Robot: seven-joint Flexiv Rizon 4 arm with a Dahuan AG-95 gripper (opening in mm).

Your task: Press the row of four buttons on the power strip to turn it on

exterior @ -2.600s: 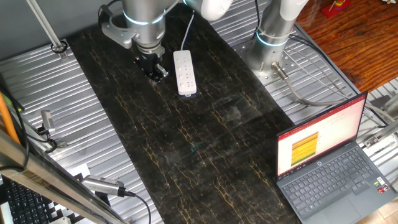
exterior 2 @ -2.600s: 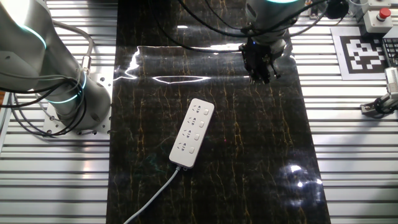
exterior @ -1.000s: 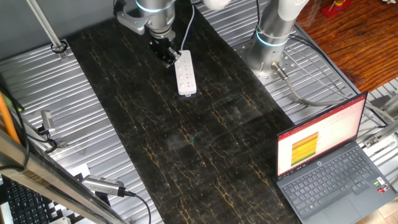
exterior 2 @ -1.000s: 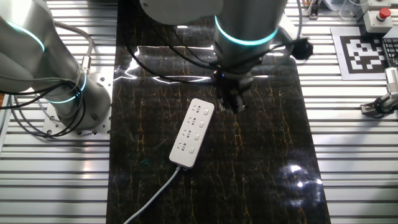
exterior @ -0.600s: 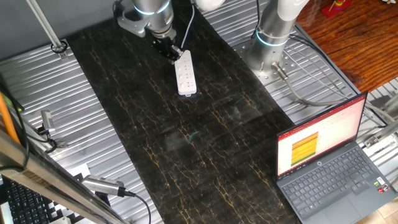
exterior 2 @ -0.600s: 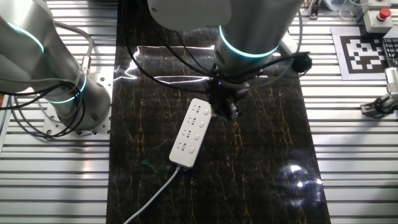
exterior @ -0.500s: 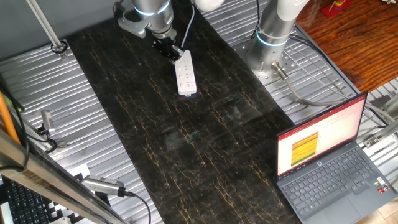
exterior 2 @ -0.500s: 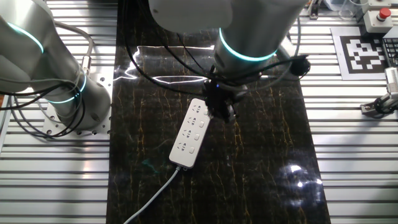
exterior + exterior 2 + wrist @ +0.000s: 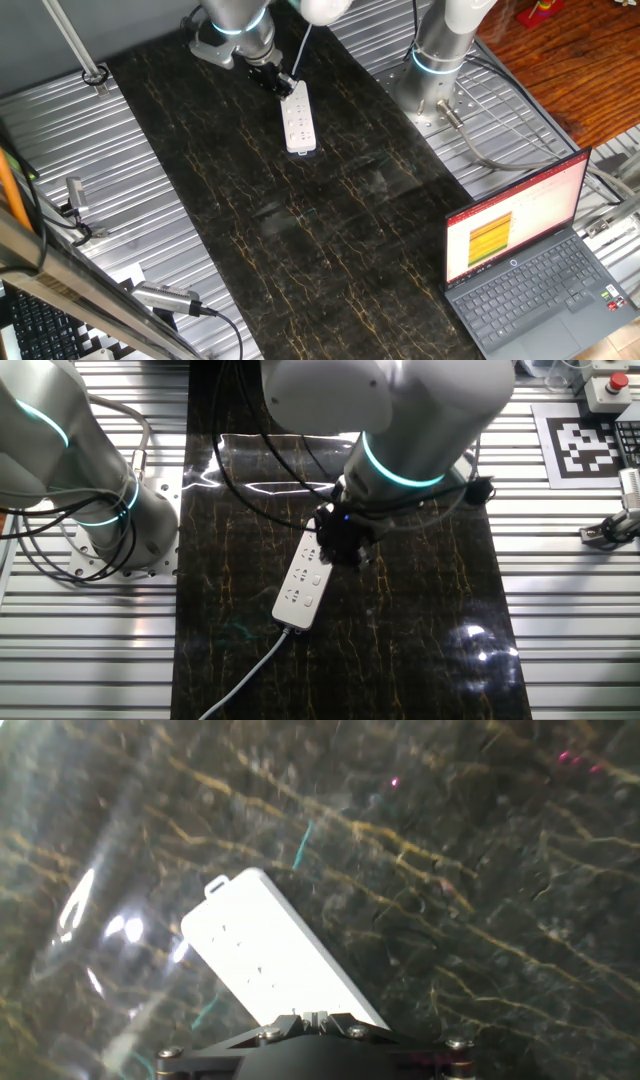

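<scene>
The white power strip (image 9: 299, 120) lies on the dark marbled mat, its thin cord (image 9: 244, 677) trailing off one end. My gripper (image 9: 282, 84) stands over the cord-side end in one fixed view. In the other fixed view the gripper (image 9: 339, 551) covers the strip's (image 9: 303, 584) far end, over its button side. In the hand view the power strip (image 9: 266, 952) fills the middle, running up to my gripper (image 9: 315, 1018), whose fingertips meet with no gap and hold nothing. The buttons under the hand are hidden.
An open laptop (image 9: 529, 262) sits at the mat's near right corner. A second arm's base (image 9: 437, 62) stands beside the mat on the ribbed metal table (image 9: 90, 150). A red stop button (image 9: 607, 387) and a marker board (image 9: 586, 444) lie off to one side.
My gripper has travelled from over the bare mat across to the power strip and now sits over its end. The strip has not moved.
</scene>
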